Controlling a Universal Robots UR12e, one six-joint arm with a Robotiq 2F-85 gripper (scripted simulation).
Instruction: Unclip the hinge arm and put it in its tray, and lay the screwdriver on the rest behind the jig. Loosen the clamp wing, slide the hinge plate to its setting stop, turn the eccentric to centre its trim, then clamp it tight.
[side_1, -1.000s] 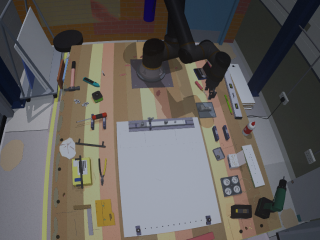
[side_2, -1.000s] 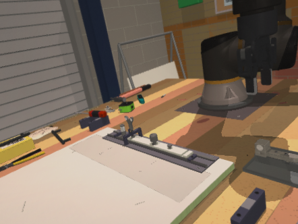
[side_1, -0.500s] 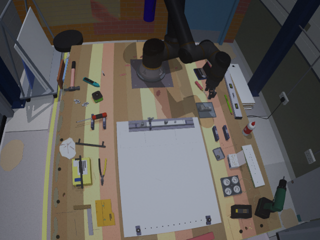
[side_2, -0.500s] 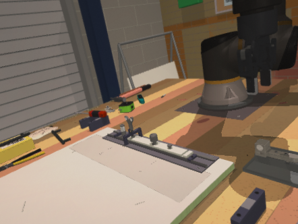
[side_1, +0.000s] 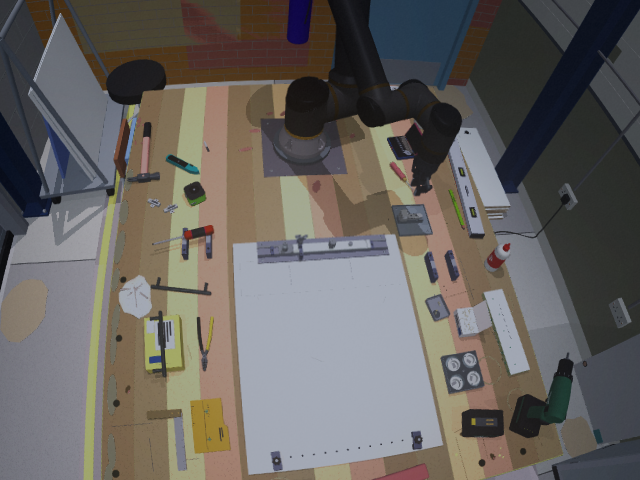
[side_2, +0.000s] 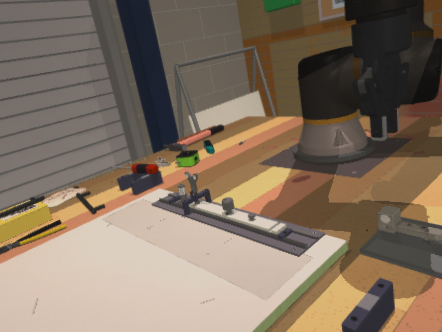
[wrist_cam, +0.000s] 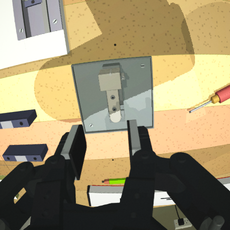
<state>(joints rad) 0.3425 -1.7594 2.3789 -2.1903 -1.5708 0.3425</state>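
Note:
On the right of the bench, beside the white panel's far corner, the hinge arm (wrist_cam: 111, 93) lies in its grey tray (side_1: 412, 219). My gripper (wrist_cam: 106, 140) hovers above the tray's far edge, holding nothing, its fingers partly closed and still moving in. The jig (side_1: 322, 248) runs along the panel's far edge with the clamp wing (side_2: 190, 182) standing up, the hinge plate (side_2: 235, 214) on its rail and a round knob (side_2: 228, 203) on the plate. The red-handled screwdriver (side_1: 186, 235) lies across a dark rest on the left of the bench.
The large white panel (side_1: 331, 346) fills the bench's middle. My arm's base (side_1: 306, 129) stands behind the jig. Two dark blocks (side_1: 441, 265) lie on the near side of the tray, and a spirit level (side_1: 465, 188) lies to its right. A small red screwdriver (wrist_cam: 212, 98) lies by the tray.

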